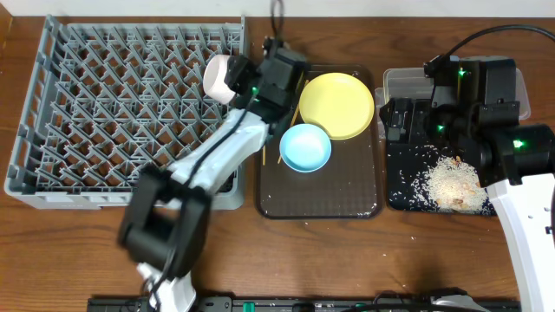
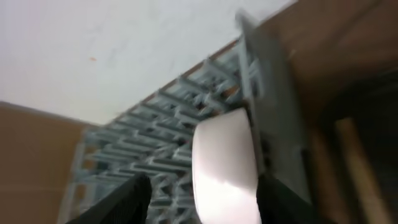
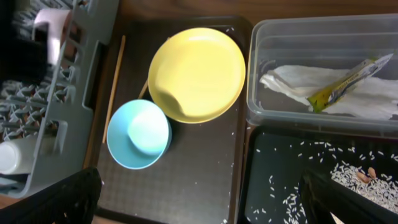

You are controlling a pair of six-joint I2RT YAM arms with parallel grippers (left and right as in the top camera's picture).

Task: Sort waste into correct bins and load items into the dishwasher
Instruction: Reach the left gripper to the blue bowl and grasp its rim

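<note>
Overhead view, read together with both wrist views. The left claw (image 2: 204,183) reaches over the right wall of the grey dish rack (image 1: 26,121) and stands about a white bowl (image 2: 224,165). The bowl is set on edge among the pegs just inside that wall, a pose that lets the pegs prop it. One finger (image 2: 134,199) is visibly clear of the bowl, with rack showing in the gap, and the other lies against or just beside it. The claw is therefore judged loosened rather than clamped, and the step in hand is the release. On the brown serving tray (image 1: 347,191) beside the rack lie the yellow plate (image 1: 336,104), the light blue bowl (image 1: 304,146) against its rim, and the wooden chopsticks (image 3: 115,81) near the tray's rack-side edge, all yet to be loaded. The right claw (image 3: 199,186) hangs wide and empty above the boundary of the serving tray and the black tray (image 3: 261,205). The waste appears sorted: the napkin (image 3: 292,81) and sachet wrapper (image 3: 348,78) lie in the clear tub (image 3: 311,26), and the rice scraps (image 1: 451,182) in the black tray.
</note>
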